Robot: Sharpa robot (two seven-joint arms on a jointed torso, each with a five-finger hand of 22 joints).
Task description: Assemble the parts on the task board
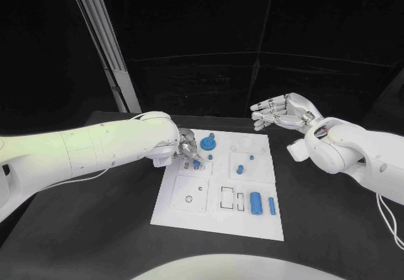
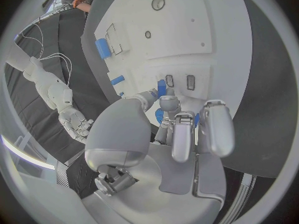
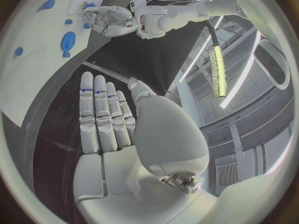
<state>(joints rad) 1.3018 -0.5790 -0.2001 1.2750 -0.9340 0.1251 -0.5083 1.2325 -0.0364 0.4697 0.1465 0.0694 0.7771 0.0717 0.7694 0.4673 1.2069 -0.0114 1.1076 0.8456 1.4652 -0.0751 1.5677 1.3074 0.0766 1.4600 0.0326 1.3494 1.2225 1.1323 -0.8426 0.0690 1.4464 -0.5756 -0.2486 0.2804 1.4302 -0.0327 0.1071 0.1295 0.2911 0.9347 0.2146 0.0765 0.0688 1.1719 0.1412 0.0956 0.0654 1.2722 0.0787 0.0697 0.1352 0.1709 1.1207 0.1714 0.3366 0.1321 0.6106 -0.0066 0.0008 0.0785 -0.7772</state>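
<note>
Head view: my left hand reached in over the far-left part of the white rectangular task board on the black table, its silver fingers curled down around a small blue peg that stood at a slot in the board's upper left section. From the left wrist camera, that small blue peg sat upright between my thumb and fingertips, pinched just above two dark oblong slots, so the hand was closed on the part rather than spread. My right hand hung well apart from the board, raised beyond its far right corner, palm turned sideways and fingers extended side by side with nothing in them; the right wrist camera showed the same flat, empty palm. On the board, a round blue disc with a stub lay near the far edge, just beside my left hand. A short blue pin stood towards the middle. A thick blue cylinder and a thinner blue rod lay side by side near the board's near right corner, beside two outlined rectangular recesses.
</note>
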